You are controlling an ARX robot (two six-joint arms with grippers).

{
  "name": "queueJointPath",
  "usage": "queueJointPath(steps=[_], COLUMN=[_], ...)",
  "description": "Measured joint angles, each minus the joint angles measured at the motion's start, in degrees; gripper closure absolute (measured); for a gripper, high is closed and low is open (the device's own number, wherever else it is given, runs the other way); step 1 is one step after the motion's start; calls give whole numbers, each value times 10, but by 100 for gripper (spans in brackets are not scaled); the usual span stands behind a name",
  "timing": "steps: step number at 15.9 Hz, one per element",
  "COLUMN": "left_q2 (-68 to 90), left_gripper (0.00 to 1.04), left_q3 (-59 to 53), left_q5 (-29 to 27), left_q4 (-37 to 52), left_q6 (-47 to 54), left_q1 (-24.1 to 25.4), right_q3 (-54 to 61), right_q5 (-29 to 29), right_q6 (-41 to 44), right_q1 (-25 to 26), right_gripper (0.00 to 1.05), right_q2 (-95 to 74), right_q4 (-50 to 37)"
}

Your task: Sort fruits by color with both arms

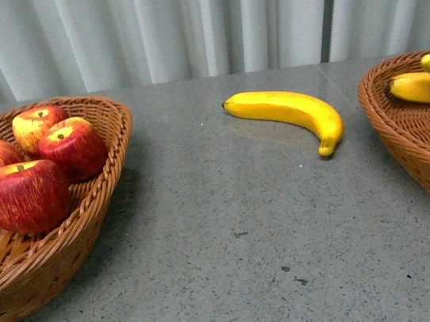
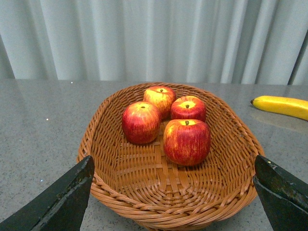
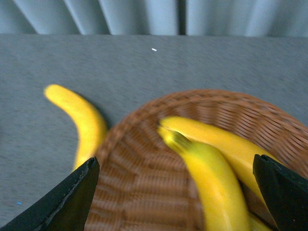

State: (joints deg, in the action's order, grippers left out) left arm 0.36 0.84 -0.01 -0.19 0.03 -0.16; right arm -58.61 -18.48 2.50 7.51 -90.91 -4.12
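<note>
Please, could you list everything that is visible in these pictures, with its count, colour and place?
apples: four, red streaked with yellow, together in the left basket
bananas: four, yellow; one on the table between the baskets, three in the right basket
baskets: two, brown wicker, at the left and right sides
table: one, grey, speckled
curtain: pale grey, behind the table
left hand: dark, open, empty, near the left basket
right hand: dark, open, empty, near the right basket
</note>
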Motion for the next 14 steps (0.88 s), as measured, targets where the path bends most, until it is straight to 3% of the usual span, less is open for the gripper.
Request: queueJointPath(steps=[4,6,10,14], left_q2=[0,0,0,0], left_gripper=[7,7,7,7], left_q3=[0,0,0,0], left_q5=[0,0,0,0], left_q4=[0,0,0,0], left_q6=[0,0,0,0], left_q1=[0,0,0,0], right_q3=[-149,-210,-321,-422], right_q5=[38,59,93,79], right_q6=[-42,-42,-7,77], right_q1=[-181,-231,-233,-216], right_gripper=[7,7,7,7], right_q2=[-90,-171,-295,-366], right_q4=[11,31,78,175])
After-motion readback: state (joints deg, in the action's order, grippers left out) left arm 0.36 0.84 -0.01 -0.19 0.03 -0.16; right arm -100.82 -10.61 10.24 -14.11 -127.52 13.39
